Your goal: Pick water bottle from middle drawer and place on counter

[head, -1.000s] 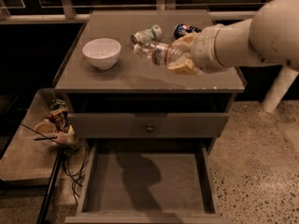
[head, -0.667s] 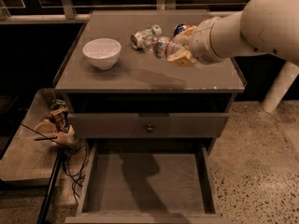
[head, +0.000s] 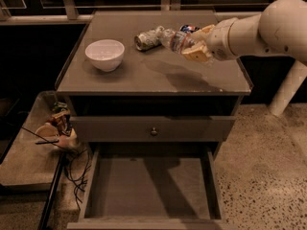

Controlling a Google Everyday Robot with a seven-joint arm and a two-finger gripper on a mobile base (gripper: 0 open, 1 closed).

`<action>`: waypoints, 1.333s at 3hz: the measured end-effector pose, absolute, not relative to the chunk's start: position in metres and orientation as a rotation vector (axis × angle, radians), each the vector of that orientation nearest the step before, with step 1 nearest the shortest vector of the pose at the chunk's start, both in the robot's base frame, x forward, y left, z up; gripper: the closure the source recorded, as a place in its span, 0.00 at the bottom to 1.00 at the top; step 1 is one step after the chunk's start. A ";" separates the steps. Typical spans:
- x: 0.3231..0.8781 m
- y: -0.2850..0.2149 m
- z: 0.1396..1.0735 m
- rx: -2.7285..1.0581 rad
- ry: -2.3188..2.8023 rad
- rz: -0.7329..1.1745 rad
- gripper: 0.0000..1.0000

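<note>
My gripper (head: 192,46) hangs over the right back part of the counter (head: 153,78). It is shut on the water bottle (head: 173,39), a clear ribbed bottle held on its side, cap end pointing left, a little above the counter top. The bottle's tip is close to a drink can (head: 146,39) lying on the counter. A second can (head: 190,28) shows just behind the gripper. The middle drawer (head: 148,188) is pulled out at the bottom of the view, and its flat floor is bare.
A white bowl (head: 105,54) stands on the left of the counter. A closed drawer front with a round knob (head: 153,131) is above the open drawer. A low side shelf (head: 24,159) with clutter and cables is at the left. A white post (head: 287,90) stands at the right.
My gripper has carried the water bottle a little to the right and toward the back of the counter, closer to the two cans.
</note>
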State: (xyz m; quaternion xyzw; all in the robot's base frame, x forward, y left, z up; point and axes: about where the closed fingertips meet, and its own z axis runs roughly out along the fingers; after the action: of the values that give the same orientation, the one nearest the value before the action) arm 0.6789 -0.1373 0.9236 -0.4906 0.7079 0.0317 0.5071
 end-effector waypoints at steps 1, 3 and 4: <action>0.687 -0.151 0.904 -1.127 1.725 0.170 1.00; 0.684 -0.156 0.869 -1.161 1.805 0.260 1.00; 0.683 -0.156 0.866 -1.168 1.811 0.267 0.88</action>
State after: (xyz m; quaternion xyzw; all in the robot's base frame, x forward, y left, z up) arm 0.6830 -0.1559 0.8664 -0.4757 0.7378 0.1089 0.4663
